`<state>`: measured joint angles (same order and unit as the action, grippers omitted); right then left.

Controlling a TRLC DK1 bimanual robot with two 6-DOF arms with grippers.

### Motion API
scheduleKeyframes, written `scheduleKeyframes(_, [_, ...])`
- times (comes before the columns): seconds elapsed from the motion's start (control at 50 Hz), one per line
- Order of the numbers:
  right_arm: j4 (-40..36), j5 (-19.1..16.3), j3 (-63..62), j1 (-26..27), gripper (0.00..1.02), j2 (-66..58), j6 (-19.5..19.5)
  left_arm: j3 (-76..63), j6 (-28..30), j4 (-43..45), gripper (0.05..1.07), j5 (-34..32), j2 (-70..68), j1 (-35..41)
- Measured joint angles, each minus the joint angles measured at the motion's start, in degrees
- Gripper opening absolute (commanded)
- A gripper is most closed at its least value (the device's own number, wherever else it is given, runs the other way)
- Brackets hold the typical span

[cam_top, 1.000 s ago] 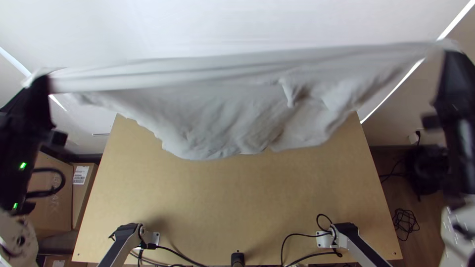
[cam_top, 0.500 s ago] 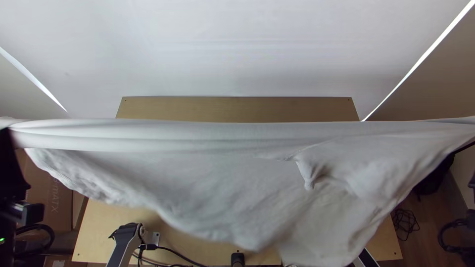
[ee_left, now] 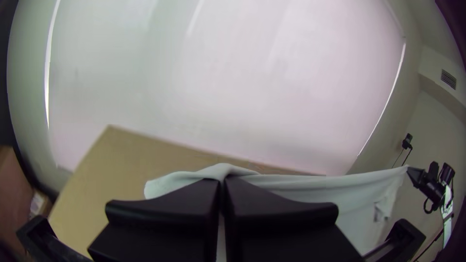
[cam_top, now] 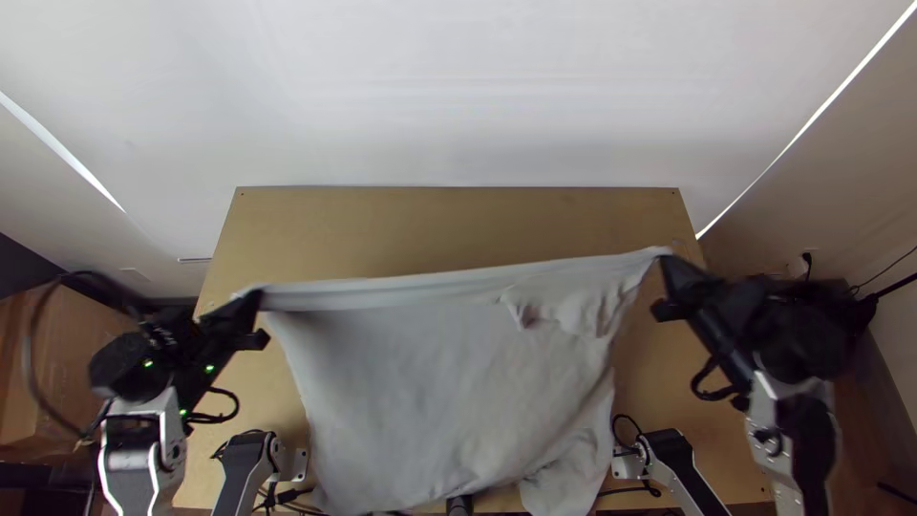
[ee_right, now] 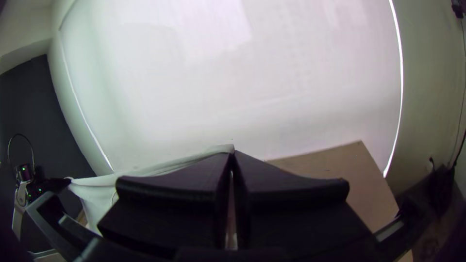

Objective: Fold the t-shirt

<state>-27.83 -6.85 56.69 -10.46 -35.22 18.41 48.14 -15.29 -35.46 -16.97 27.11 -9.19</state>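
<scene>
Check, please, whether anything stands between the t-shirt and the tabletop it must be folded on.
Nothing visible stands between the t-shirt and tabletop; at the near edge, a black device and cables lie by the shirt's lower end.

Robotics lab by look of it, folks: two robot arms (cam_top: 143, 463) at plain wooden worktop (cam_top: 458, 220), black cables (cam_top: 626, 491) along near edge, white backdrop (cam_top: 458, 96) beyond, cardboard box (cam_top: 72, 330) off to left, wall vent (ee_left: 448, 79) up high!
</scene>
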Motion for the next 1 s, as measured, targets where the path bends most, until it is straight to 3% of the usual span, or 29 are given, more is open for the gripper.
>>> scheduleKeyframes(0.22, [11.4, 0.4, -14.4, 0.0, 0.02, -3.8, 0.0, -7.9, -0.3, 8.2, 0.07, -1.0, 8.3, 0.9])
scheduleKeyframes(0.5, [25.7, 0.9, -16.6, 1.6, 0.02, -23.5, 0.0, -7.9, -0.1, 22.5, 0.07, -1.0, 30.7, 2.4])
scheduleKeyframes(0.76, [29.0, 0.8, -10.6, 4.2, 0.02, -44.2, 0.4, -1.1, 1.0, 29.4, 0.07, -0.8, 52.0, 4.2])
scheduleKeyframes(1.0, [31.5, 0.9, -1.1, 5.3, 0.02, -59.1, 0.4, 8.3, 1.8, 30.5, 0.07, -0.3, 66.8, 5.5])
